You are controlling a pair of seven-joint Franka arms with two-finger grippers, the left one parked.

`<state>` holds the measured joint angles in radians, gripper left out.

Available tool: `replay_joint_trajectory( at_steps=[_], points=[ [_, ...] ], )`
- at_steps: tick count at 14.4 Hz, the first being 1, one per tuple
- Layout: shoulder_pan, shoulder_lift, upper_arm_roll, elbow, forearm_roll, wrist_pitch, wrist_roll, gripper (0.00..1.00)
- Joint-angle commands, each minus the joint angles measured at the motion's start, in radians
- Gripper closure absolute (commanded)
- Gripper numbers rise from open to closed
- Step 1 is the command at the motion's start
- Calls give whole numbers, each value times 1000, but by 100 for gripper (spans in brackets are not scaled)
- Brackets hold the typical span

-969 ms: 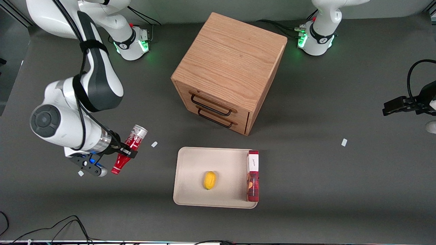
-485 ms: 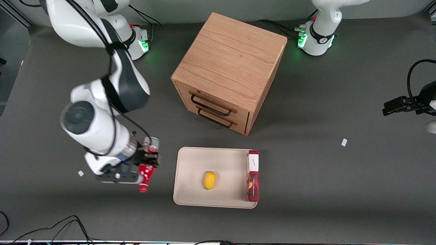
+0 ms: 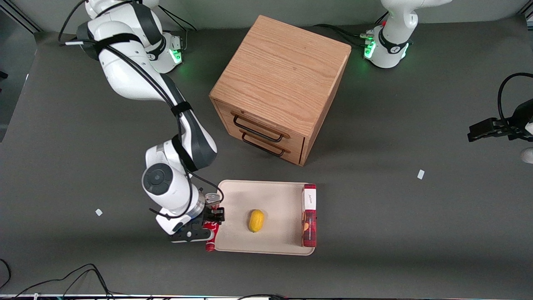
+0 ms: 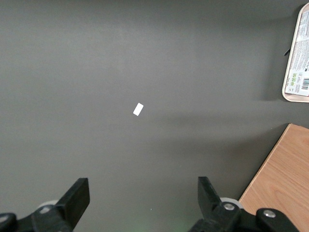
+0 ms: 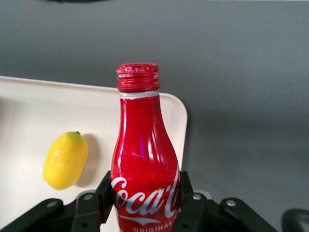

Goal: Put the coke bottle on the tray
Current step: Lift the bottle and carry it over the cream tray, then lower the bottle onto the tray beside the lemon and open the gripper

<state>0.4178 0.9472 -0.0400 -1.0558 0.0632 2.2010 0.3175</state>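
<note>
My right gripper (image 3: 211, 220) is shut on the red coke bottle (image 3: 210, 237), holding it above the tray's rim at the end toward the working arm. The bottle lies lengthwise, its red cap pointing toward the front camera. In the right wrist view the bottle (image 5: 144, 164) sits between the black fingers (image 5: 102, 195), white script logo showing, over the tray's rounded corner (image 5: 176, 121). The cream-beige tray (image 3: 235, 200) lies in front of the drawer cabinet, nearer the front camera.
On the tray lie a yellow lemon (image 3: 256, 220) and a long red box with a white end (image 3: 309, 214). A wooden cabinet (image 3: 281, 83) with two drawers stands farther from the camera. Small white tags (image 3: 98, 212) lie on the dark table.
My right gripper has carried the coke bottle sideways from the working arm's end of the table to the tray's edge, and nearer the front camera. The bottle has turned more lengthwise.
</note>
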Motion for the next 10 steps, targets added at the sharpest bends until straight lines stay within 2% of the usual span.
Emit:
replay_joint_trajectory(
  at_steps=[1, 3, 7, 9, 10],
  points=[
    [-5, 64, 28, 50, 7, 37, 9, 67],
    [-5, 85, 29, 42, 41, 71, 23, 62],
    [-5, 116, 32, 37, 43, 100, 26, 49],
    [-5, 134, 32, 36, 50, 128, 32, 29],
    [-5, 137, 32, 36, 52, 137, 34, 15]
  ],
)
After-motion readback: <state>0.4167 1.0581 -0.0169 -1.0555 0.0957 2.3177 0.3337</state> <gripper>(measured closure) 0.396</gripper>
